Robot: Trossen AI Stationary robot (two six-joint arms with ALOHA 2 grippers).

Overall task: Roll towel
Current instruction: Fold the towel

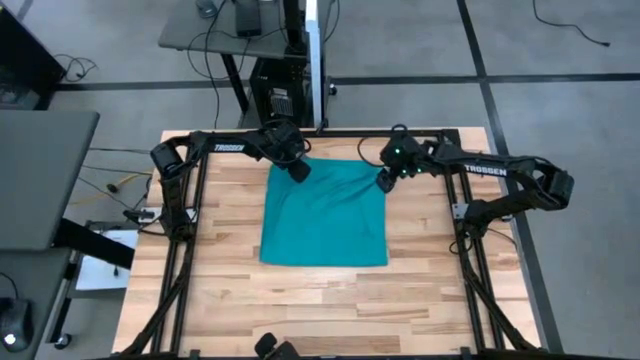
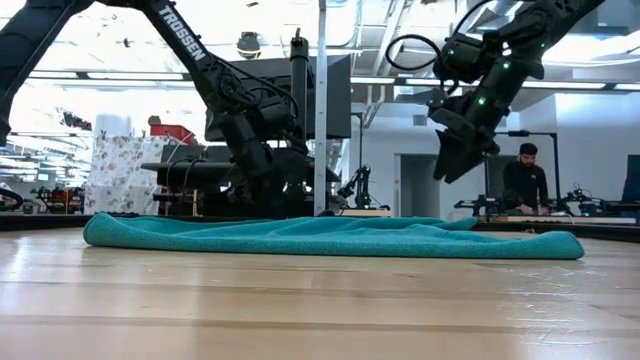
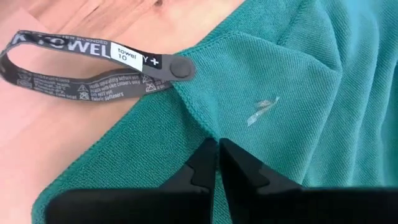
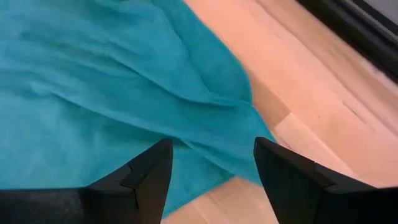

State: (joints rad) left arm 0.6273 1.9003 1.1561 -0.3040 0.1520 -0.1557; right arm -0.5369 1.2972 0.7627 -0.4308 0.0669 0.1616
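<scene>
Black, matte and wedge-shaped, the fingers of the left gripper (image 3: 217,163) are pressing together tip to tip over the towel (image 1: 325,215), with no gap showing between them; whether any fabric is pinched there I cannot tell. Just beyond them in the left wrist view, the towel's corner is carrying a grey woven hang loop (image 3: 74,68) with a snap button and printed care text, lying flat on the pale wood. In the high view this left gripper (image 1: 299,171) is sitting at the towel's upper-left corner.

Toward the upper right of the high view, the right gripper (image 1: 385,181) is hovering at the towel's upper-right corner with its two dark fingers standing wide apart, holding nothing. The low view is showing it raised clear above the cloth.

Soft, thin and plain teal, the towel is lying spread as a rough rectangle in the middle of the bench (image 1: 430,290), with gentle wrinkles near its upper edge and a fine knit texture up close. The bench top is made of light wooden planks with visible grain.

In the low view's right background a person (image 2: 524,178) is standing at another workstation.
</scene>
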